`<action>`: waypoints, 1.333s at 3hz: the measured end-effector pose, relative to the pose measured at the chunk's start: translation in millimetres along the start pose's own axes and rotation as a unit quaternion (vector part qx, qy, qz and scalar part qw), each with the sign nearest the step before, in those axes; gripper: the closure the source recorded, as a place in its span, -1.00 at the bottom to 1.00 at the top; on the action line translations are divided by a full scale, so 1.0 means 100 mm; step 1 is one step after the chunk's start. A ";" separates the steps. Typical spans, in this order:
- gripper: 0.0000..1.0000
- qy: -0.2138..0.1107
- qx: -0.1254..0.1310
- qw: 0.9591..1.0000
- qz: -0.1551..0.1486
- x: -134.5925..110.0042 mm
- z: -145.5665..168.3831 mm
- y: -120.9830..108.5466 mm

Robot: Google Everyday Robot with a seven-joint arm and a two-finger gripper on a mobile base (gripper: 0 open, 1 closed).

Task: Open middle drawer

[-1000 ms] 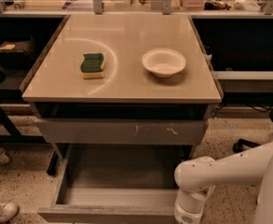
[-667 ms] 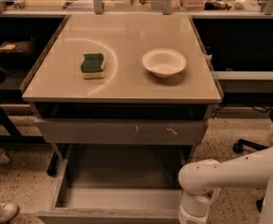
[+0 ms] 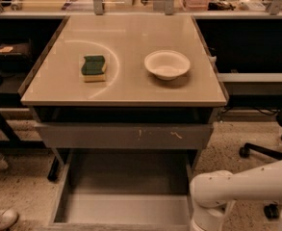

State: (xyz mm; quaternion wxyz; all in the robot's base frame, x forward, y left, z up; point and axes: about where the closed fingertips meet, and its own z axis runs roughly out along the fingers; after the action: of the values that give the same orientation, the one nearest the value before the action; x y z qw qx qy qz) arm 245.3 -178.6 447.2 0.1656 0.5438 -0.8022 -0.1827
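Progress, camera view: task looks about done. Middle drawer [image 3: 126, 208] sits pulled well out under the scratched grey front [image 3: 126, 136], grey inside bare, its own front at the bottom edge of the shot. Can't see if it's at full travel; at most a last bit of pull left, then let go and back off.

Robot arm [image 3: 237, 189] is low right, joint next to the drawer's right wall. Gripper is out of shot below that joint, so can't tell its state.

Room: floor open in front. Right side is tight, w/ chair base [image 3: 261, 150] near the arm. A shoe [image 3: 1, 219] is low left. Table [image 3: 131, 88] edge overhangs the drawer's back; sponge [image 3: 93, 67] and bowl [image 3: 167, 64] are up top, well clear.
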 end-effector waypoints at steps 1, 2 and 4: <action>-1.00 0.000 0.000 1.000 0.000 0.00 0.00 0.00; -1.00 -0.011 0.000 1.000 -0.006 -0.04 -0.10 -0.01; -1.00 -0.059 0.039 0.994 0.083 1.05 -1.08 0.39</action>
State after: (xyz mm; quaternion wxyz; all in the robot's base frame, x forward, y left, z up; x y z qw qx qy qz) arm 227.0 -275.3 567.5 0.1110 0.4693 -0.8597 -0.1685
